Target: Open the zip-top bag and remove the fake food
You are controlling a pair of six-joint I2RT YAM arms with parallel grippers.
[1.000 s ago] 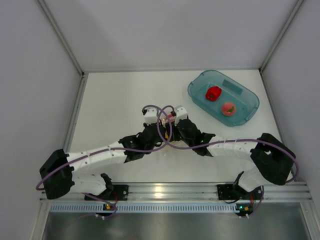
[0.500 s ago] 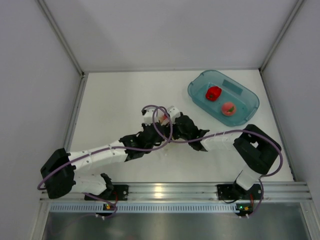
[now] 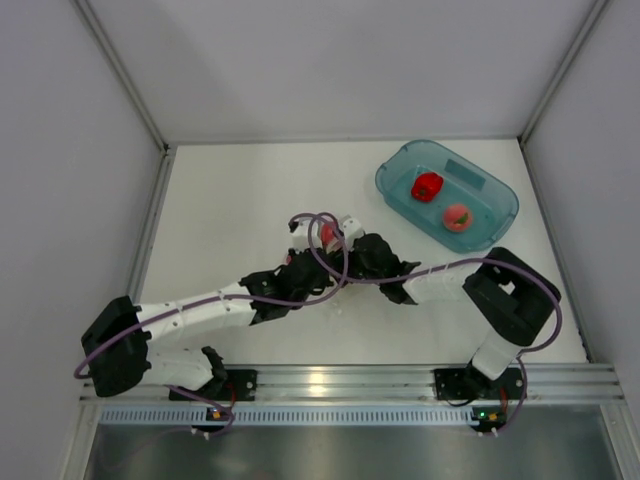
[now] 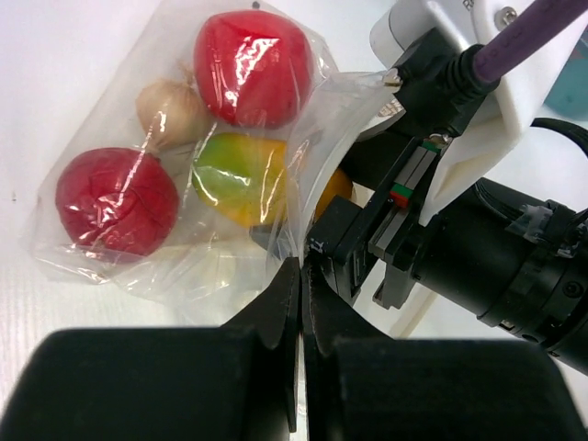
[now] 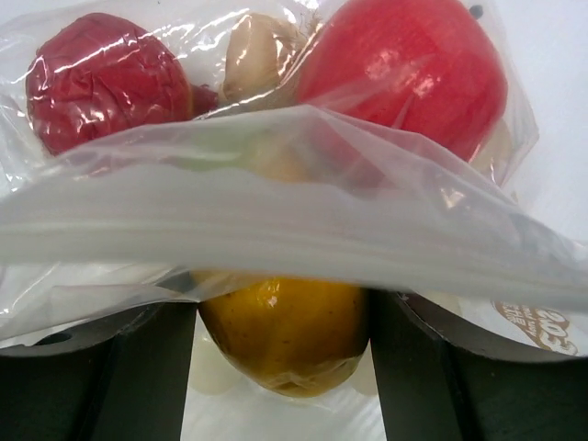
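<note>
The zip-top bag [image 4: 184,239] lies on the white table, its mouth pulled open. Inside are two red fruits [image 4: 250,66], a beige bulb [image 4: 165,108] and a yellow fruit [image 4: 237,179]. My left gripper [image 4: 301,276] is shut on the bag's near mouth edge. My right gripper [image 5: 283,367] reaches under the open lip [image 5: 276,220], its fingers [image 5: 152,367] pressed on both sides of the yellow fruit [image 5: 280,331]. In the top view both grippers [image 3: 315,246] [image 3: 338,240] meet mid-table and cover most of the bag; a red fruit [image 3: 328,234] shows between them.
A teal translucent oval tub [image 3: 478,172] stands at the back right with a red fruit [image 3: 427,186] and a pinkish peach [image 3: 457,216] in it. Grey walls close in the table on three sides. Purple cables loop above the grippers.
The right arm has lowered its gripper into the bag's mouth. The left gripper has stayed almost in place, holding the bag's edge.
</note>
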